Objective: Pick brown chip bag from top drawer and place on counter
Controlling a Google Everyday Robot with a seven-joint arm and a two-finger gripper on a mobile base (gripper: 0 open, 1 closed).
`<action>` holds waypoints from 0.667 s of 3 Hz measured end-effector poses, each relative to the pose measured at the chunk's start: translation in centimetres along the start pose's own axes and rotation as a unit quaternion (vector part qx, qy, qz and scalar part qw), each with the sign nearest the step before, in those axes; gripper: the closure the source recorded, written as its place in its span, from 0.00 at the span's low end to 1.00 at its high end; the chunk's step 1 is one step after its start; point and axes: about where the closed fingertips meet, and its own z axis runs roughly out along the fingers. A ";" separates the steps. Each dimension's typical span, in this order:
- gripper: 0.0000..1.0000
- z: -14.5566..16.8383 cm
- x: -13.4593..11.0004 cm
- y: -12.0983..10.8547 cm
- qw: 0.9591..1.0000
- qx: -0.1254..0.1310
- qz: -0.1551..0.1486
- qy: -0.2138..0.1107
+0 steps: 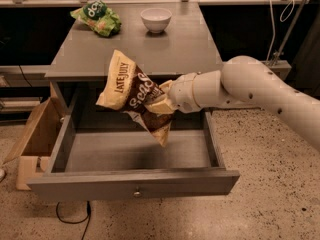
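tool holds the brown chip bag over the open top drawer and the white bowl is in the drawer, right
No: the camera view shows the white bowl on the counter, not in the drawer. The tool does hold the brown chip bag over the open top drawer.

Two bags, one brown bag and one green bag; one bowl, drawer, box, counter. One gripper, at counter's front edge, holds the brown bag.
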 end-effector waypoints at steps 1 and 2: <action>1.00 0.0 0.0 0.0 1.000 0.000 0.000 0.000; 1.00 -1.0 -2.6 -3.0 0.999 0.033 -0.007 0.015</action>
